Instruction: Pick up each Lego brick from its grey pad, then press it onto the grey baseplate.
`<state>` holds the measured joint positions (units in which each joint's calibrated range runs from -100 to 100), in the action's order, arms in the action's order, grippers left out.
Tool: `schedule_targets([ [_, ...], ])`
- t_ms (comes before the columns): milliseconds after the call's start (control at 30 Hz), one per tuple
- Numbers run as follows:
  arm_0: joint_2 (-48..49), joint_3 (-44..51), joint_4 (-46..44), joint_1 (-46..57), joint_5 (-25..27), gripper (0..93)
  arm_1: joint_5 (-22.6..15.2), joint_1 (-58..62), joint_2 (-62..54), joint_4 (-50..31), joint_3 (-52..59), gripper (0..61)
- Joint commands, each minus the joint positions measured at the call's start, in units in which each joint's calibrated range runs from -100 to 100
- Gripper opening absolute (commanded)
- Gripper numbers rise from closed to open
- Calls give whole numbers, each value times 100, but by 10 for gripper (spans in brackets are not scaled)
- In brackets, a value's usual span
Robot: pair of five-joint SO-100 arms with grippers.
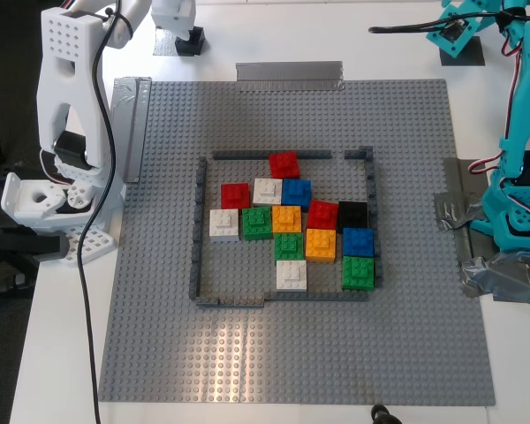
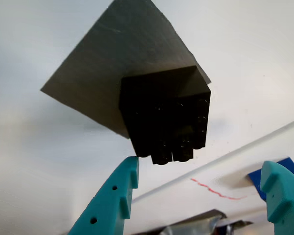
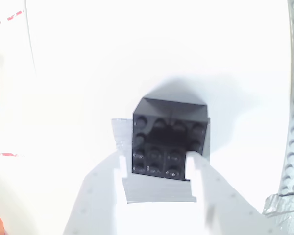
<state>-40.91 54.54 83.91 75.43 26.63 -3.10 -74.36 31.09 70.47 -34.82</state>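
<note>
My first gripper [image 2: 198, 188] hovers, jaws spread, before the small black square brick [image 2: 164, 115] on its dark grey pad [image 2: 93, 73]; centre, then descend. My second gripper [image 3: 157, 171] has its jaws straddling another black brick [image 3: 167, 139]; squeeze squarely.

Coloured bricks are crowding the middle of the exterior view: a red brick [image 1: 284, 164] is sitting highest, an orange brick [image 1: 321, 244] is touching a blue brick [image 1: 358, 241], and a green brick [image 1: 358, 273] is lying lowest right. A white brick [image 1: 291, 275] is resting nearby. A duct-tape strip [image 1: 289, 74] is lying on the white desk [image 1: 353, 40], top centre.
</note>
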Motion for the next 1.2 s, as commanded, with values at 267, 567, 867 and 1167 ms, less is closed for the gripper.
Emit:
schedule_targets([
  [267, -183, 582, 14, -3, -23, 261, -122, -104, -208, 300, 136, 68],
  [567, -183, 564, 396, -75, -28, 261, -112, -17, -517, 259, 118, 2],
  [867, -192, 564, 380, -133, -111, 261, 156, 12, -1049, 870, -424, 2],
  [1167, -201, 564, 372, -177, -116, 261, 606, 403, -1804, 1333, -577, 2],
])
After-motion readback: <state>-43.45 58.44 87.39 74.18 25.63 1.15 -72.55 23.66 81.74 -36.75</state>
